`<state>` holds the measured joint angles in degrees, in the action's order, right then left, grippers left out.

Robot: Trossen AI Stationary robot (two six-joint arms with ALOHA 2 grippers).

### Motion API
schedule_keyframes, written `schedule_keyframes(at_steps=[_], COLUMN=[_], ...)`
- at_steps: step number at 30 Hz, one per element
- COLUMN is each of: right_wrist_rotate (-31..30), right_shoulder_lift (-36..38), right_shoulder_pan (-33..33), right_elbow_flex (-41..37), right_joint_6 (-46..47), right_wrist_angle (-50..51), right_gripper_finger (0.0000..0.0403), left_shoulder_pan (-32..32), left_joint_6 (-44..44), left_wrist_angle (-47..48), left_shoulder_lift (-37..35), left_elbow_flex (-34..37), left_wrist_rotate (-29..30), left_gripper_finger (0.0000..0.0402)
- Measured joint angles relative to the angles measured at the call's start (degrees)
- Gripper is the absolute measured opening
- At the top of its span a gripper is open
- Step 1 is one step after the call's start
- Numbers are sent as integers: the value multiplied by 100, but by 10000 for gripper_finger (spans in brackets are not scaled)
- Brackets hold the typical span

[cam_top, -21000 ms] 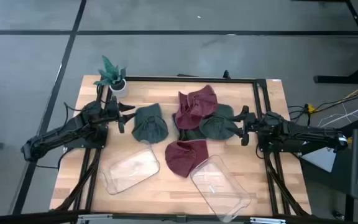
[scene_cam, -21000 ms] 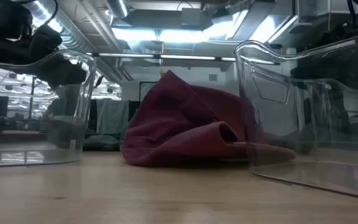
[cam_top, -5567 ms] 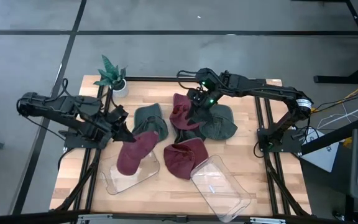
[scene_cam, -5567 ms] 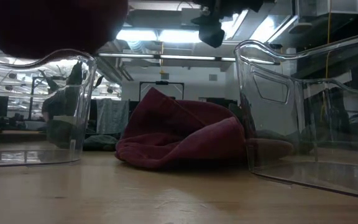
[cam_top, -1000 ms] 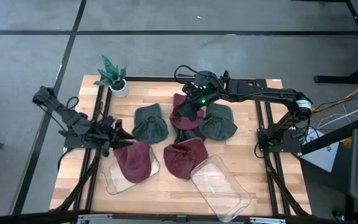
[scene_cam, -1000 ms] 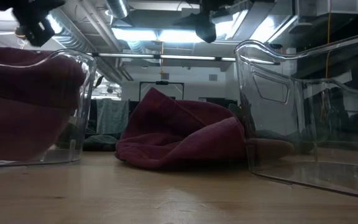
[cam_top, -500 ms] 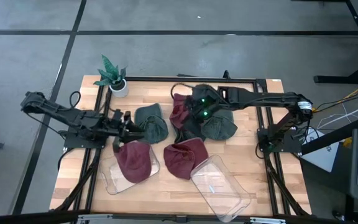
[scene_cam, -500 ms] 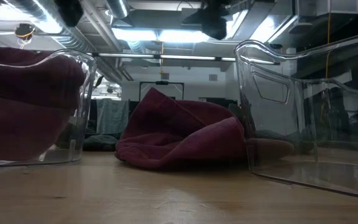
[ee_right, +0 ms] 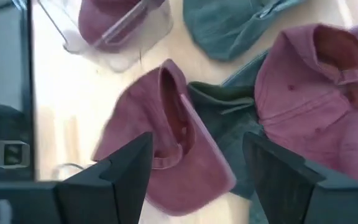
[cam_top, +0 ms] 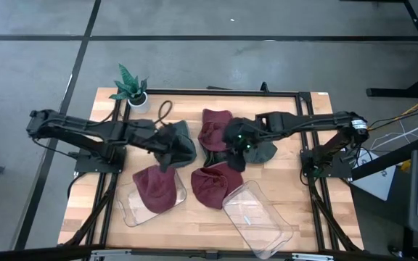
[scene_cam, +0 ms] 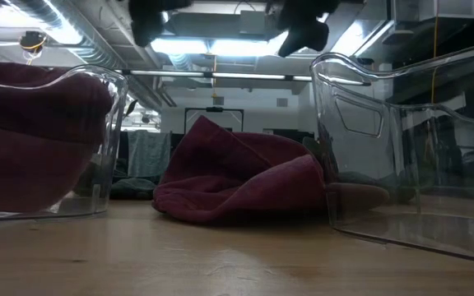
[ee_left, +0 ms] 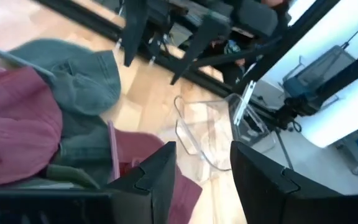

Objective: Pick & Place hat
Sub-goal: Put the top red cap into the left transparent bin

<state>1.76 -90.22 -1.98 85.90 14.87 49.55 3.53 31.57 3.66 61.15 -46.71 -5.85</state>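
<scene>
On the wooden table (cam_top: 85, 192), between the two arms: a heap of caps. Dark green cap (cam_top: 176, 141) toward the left arm, maroon cap (cam_top: 215, 130) at the middle rear, another green cap (cam_top: 263, 150) beside it toward the right arm, with dark green cloth between them. Nearer the front, a maroon cap (cam_top: 216, 184) lying loose between two clear bins. Left bin (cam_top: 133, 206) holding a maroon cap (cam_top: 154, 188); right bin (cam_top: 256, 216) with nothing visible inside. Small potted plant (cam_top: 130, 88) at the far left corner, well apart from the pile. Black frame rails along the table edges.

Left gripper (cam_top: 167, 154) reaching over the front edge of the dark green cap, fingers (ee_left: 148, 180) spread apart, nothing between them. Right gripper (cam_top: 236, 150) high over the middle of the heap, just beside the second green cap, fingers (ee_right: 117, 171) wide apart and holding nothing; loose maroon cap (ee_right: 166, 143) directly ahead of them.
</scene>
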Motion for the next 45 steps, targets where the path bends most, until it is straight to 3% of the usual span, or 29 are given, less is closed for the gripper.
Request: schedule_keyframes(at_steps=[10, 17, 22, 31, 38, 45], right_wrist_rotate=[-896, -1174, -1172, -1434, -2494, -2423], right_shoulder_lift=[-4, -4, -4, -228, -753, -1081], right_shoulder_pan=[-96, -96, -96, -96, -6, 265], right_elbow_flex=[-1036, -1673, -2043, -2464, -2490, -2488], right_joint_6=[-990, -2201, -2301, -2239, -2282, -2321], right_wrist_angle=[-263, -1254, -2037, -2586, -2619, -2619], right_gripper_finger=[248, 248, 248, 248, 248, 248], left_shoulder_pan=[-336, -332, -332, -332, -331, -332], left_joint_6=[20, 22, 22, -312, -291, -226], left_wrist_angle=[-29, -31, -19, 176, 268, 266], left_shoulder_lift=[444, 403, 403, 403, 403, 403], left_elbow_flex=[-348, -350, -350, -350, -350, -350], left_wrist_rotate=[-341, -415, -483, -437, -269, -74], left_gripper_finger=[147, 147, 147, 147, 147, 147])
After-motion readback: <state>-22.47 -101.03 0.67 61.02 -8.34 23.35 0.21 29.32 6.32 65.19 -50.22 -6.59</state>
